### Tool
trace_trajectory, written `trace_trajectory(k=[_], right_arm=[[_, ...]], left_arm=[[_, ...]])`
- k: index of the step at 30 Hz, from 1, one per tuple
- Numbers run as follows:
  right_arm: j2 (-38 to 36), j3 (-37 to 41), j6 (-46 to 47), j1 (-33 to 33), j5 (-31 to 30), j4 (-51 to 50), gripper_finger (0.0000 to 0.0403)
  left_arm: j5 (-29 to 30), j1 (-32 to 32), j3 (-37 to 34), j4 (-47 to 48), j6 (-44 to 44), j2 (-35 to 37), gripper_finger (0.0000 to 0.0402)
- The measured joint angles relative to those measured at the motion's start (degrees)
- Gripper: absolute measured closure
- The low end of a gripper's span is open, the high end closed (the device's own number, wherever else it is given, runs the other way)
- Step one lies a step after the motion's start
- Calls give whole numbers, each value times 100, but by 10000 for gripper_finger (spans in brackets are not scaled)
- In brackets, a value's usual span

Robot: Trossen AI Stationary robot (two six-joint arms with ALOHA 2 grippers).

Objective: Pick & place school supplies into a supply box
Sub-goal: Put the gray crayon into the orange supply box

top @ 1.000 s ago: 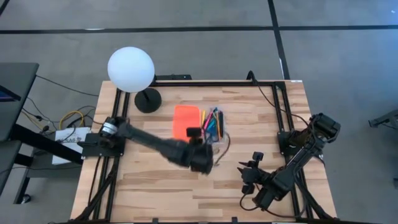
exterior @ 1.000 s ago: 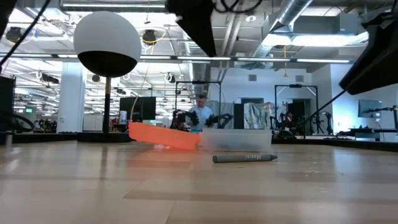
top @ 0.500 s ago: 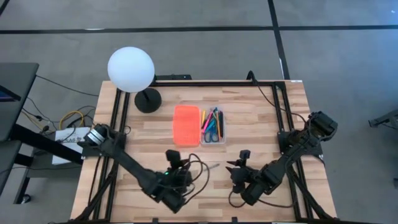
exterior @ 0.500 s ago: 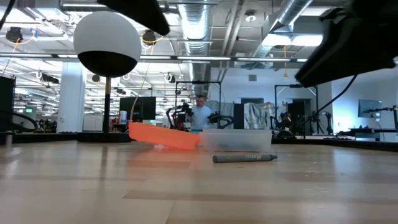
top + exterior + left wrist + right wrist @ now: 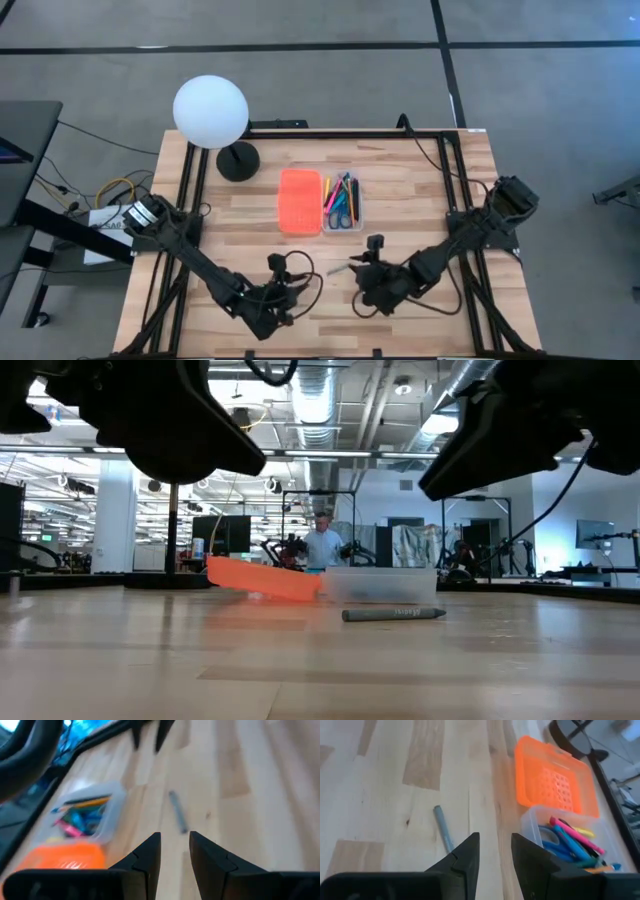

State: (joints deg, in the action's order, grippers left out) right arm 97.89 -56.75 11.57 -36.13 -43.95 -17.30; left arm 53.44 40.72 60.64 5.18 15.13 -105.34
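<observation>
The supply box's clear tray stands at the table's far middle with several coloured pens and blue scissors inside. Its orange lid lies flat beside it on the left. One grey pencil lies alone on the wood, nearer the front edge, also seen in the low view. My left gripper hovers open left of the pencil, pointing at it. My right gripper hovers open just right of the pencil. Neither holds anything.
A white globe lamp on a black round base stands at the far left corner. Black frame rails run along the table's left and right edges. A person shows in the room beyond the table.
My left gripper has swung from beside the tray toward the table's near left and come down, now pointing more level at the grey pencil. My right gripper has gone toward the table's left, closer to the pencil. The pencil, tray and lid have stayed put.
</observation>
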Motion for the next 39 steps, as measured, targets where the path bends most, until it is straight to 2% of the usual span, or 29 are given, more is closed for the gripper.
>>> trace_trajectory(k=[3,7,11,16,21,23,26,32,35,39], right_arm=[[0,0,-257,145,295,212,297],[2,0,-463,321,715,415,297],[2,0,-561,447,968,473,297],[2,24,-627,545,1204,618,297],[2,290,-1160,651,1693,1541,297],[2,420,-1337,709,1975,1923,297],[2,474,-1314,790,2240,2030,297],[231,470,-1188,962,2311,1986,297],[521,472,-1326,1120,2377,2102,297],[703,431,-1462,1286,2553,2098,297]], left_arm=[[-235,-26,-316,-1204,-701,0,304],[-1084,-100,-782,-3128,-1745,0,304],[-1893,-181,-1313,-4697,-2379,0,304],[-1980,-198,-2159,-6065,-2543,-2,304],[-1967,-127,-3154,-7861,-2540,-7,304],[-1791,-78,-3446,-8398,-2532,-7,304],[-1265,-24,-3709,-8841,-2536,-7,304],[-425,-8,-3824,-8917,-2466,-7,304],[-353,-30,-3745,-8919,-2447,-7,304],[-582,113,-3709,-8862,-2491,-8,304]])
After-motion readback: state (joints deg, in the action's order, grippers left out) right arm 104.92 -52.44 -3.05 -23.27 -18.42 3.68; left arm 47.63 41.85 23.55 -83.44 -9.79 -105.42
